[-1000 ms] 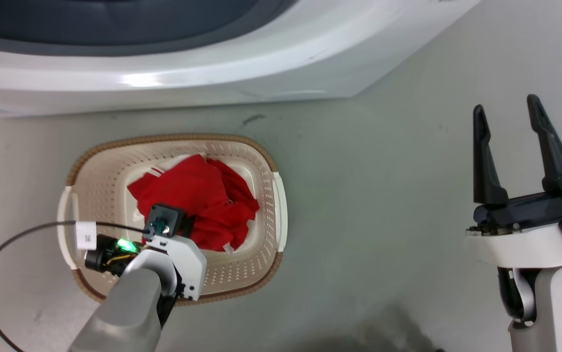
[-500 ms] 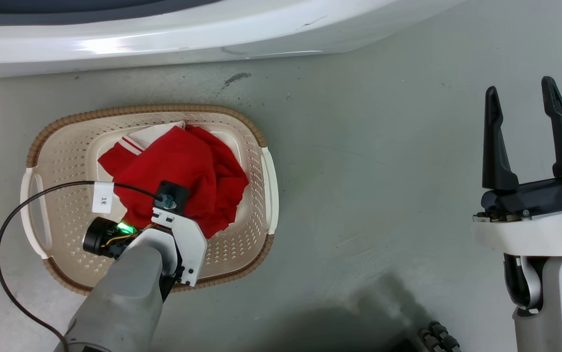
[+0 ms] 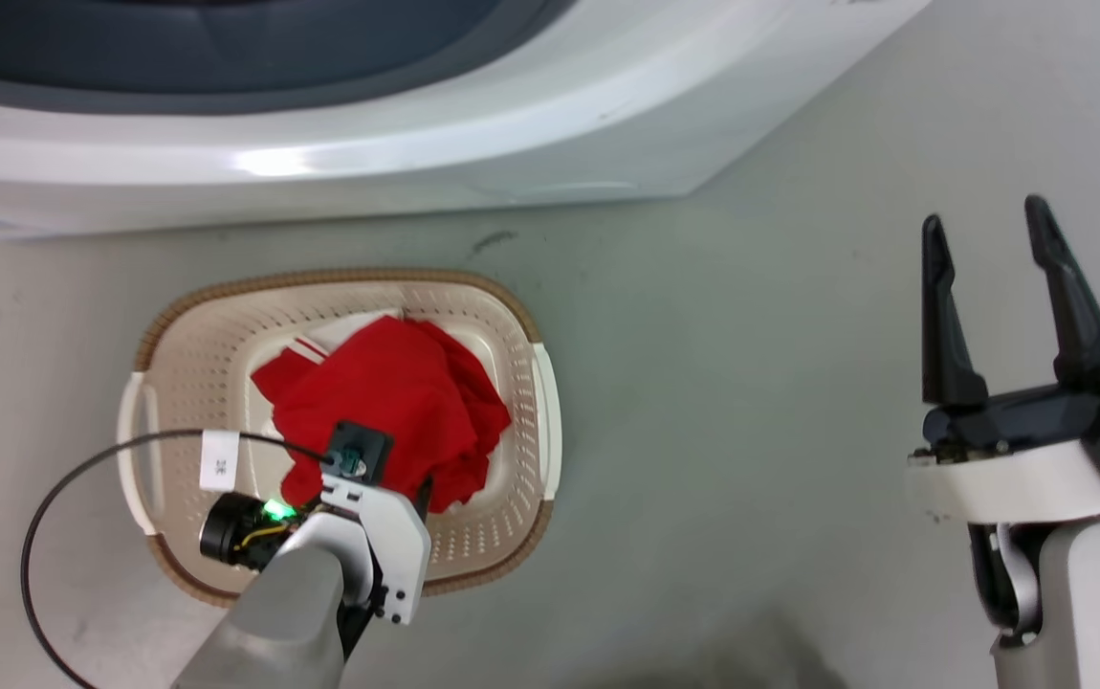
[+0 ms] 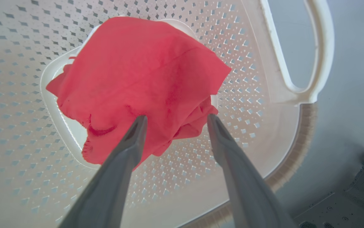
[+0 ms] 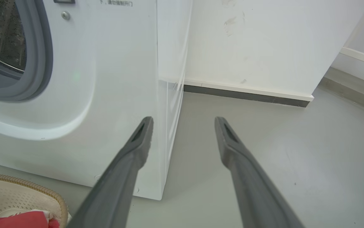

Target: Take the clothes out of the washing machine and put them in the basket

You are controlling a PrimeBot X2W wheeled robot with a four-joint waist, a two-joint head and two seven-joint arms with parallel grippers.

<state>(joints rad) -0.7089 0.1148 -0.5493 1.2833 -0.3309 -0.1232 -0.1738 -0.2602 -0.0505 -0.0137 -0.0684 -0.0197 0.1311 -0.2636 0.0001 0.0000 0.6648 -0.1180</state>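
- Washer (image 3: 416,153) across the top of the head view, its dark mouth above the white front; from here I can't tell whether anything red is left in the drum
- Basket (image 3: 196,364) on the floor (image 3: 751,383) just in front of the washer, upright, brown rim broken by a white handle at each end
- Clothes (image 3: 397,392) heaped in the middle of the basket, red with a strip of white trim at the far left edge; one piece or two, can't tell from this pile
- Right gripper (image 3: 985,215) well off to the side over bare floor, fingers spread, nothing between them
- Left gripper (image 4: 176,117) right over the heap, jaws wide; the tips look to sit at the cloth's near edge, pinching nothing
- The drop looks made, so the job now is a clean exit: lift straight up with the jaws kept wide, slowly enough to spot a fold riding up on a fingertip
- Mind the cable (image 3: 81,469) looping over the basket's left handle; a sideways pull could drag the light basket along
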